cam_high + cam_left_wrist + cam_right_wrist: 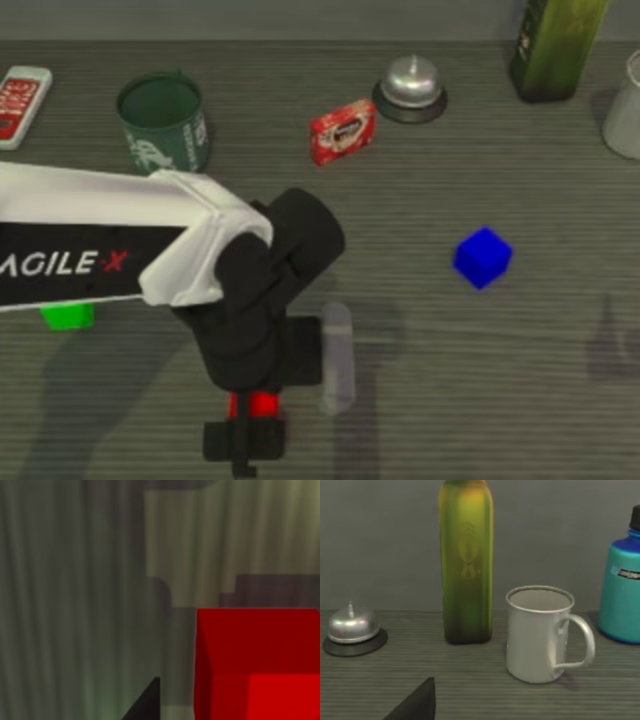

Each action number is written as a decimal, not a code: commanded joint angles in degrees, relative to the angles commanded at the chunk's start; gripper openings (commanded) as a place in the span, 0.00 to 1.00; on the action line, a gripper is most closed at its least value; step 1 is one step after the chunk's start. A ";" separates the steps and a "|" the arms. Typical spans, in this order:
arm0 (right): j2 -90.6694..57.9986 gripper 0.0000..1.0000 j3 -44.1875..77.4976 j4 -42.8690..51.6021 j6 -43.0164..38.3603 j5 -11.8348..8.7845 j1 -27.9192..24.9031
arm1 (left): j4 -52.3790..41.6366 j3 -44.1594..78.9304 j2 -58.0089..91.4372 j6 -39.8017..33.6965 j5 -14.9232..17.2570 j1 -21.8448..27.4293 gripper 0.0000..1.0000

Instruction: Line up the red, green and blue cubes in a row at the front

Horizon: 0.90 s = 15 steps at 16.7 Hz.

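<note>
Top view: left gripper (245, 440) at the table's (520, 380) front edge, left of centre, fingers astride the red cube (254, 404), seemingly grasping it; green cube (66, 316) near the left edge under the arm, blue cube (482, 257) mid-table toward the right, so two cubes are left to place. Left wrist view: red cube (257, 665) fills one corner beside a dark fingertip (145, 702), just over the table. Right wrist view: green bottle (466, 560), white mug (542, 632), bell and blue water bottle only; right gripper's state can't be told, arm apparently parked.
</note>
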<state>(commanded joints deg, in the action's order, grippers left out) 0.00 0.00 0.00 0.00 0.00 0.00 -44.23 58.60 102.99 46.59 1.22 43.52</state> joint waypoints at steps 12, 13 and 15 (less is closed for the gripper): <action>0.00 1.00 0.00 0.00 0.00 0.00 0.00 | -2.37 1.74 -0.84 0.30 -0.03 0.02 1.00; 0.00 1.00 0.00 0.00 0.00 0.00 0.00 | -4.23 2.89 -1.54 0.29 -0.04 -0.14 1.00; 0.00 1.00 0.00 0.00 0.00 0.00 0.00 | -9.02 5.49 -3.22 0.22 -0.05 -0.59 1.00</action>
<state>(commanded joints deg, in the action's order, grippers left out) 0.00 0.00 0.00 0.00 0.00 0.00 -53.25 64.10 99.78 46.81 1.17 42.93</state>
